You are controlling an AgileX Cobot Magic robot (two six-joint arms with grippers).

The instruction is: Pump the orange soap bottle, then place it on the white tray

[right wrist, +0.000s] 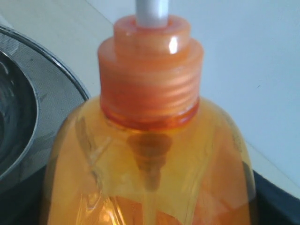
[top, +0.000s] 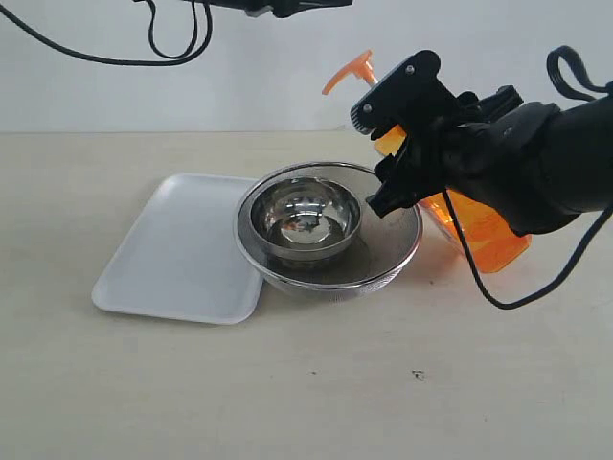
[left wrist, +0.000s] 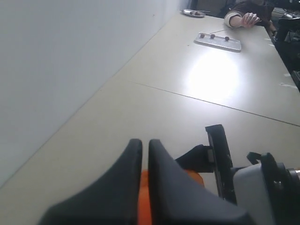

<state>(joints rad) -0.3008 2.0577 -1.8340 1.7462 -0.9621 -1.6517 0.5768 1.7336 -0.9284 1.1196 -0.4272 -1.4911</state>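
Observation:
The orange soap bottle [top: 482,236] leans to the left, its base low at the right and its orange pump head [top: 352,69] up by the wall. My right gripper [top: 397,144] is shut on its upper body. In the right wrist view the bottle's orange collar [right wrist: 149,75] and white stem [right wrist: 152,11] fill the frame in front of that gripper [right wrist: 147,206]. My left gripper [left wrist: 145,146] is shut and empty, high above the pump head, whose orange [left wrist: 145,197] shows under its fingers. The white tray [top: 172,251] lies flat at the left with nothing on it.
A round steel bowl [top: 305,222] sits inside a mesh strainer [top: 388,261] between the tray and the bottle, overlapping the tray's right edge. The strainer's rim [right wrist: 42,89] is close beside the bottle. Black cables hang at the top left and by the right arm.

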